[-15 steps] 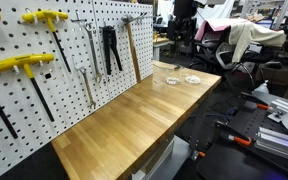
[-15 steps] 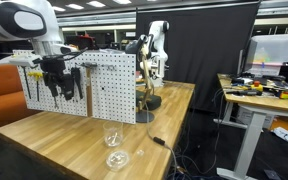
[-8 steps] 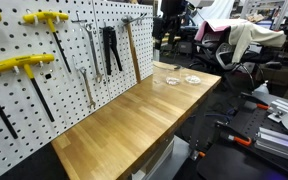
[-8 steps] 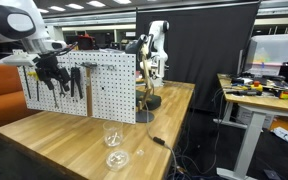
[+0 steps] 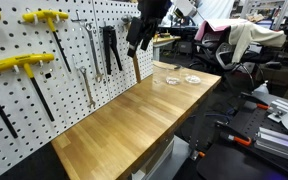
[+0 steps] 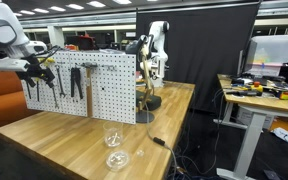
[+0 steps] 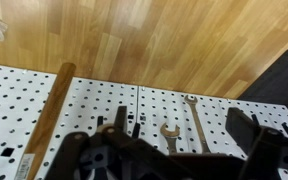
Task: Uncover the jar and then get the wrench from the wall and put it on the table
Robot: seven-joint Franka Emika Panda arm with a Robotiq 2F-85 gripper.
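Gripper: the gripper fills the bottom of the wrist view as a dark blur. Its fingers stand wide apart with nothing between them.
Arm: one white arm comes in from the frame's edge, bent. It holds the gripper in front of the wall, above the table. In an exterior view the gripper hangs before the upper part of the wall, by the head of the hammer. Whether it touches anything cannot be told.
Wrench: one wrench, slim, silver and all metal. It hangs on the wall with its open jaw toward the table, and its other end is hidden behind the gripper. In an exterior view the wrench hangs beside the longer silver tool, on the side away from the pliers.
Other tools on the wall: one longer silver tool, one pair of black-handled pliers, one wooden-handled hammer, and two yellow T-handled tools fully in view.
Table: one light wooden plank top running along the foot of the wall.
Jar: one jar, low, round and clear, standing uncovered at the table's far end.
Lid: one flat clear lid lying near the jar, apart from it. In an exterior view the jar stands just behind the lid.
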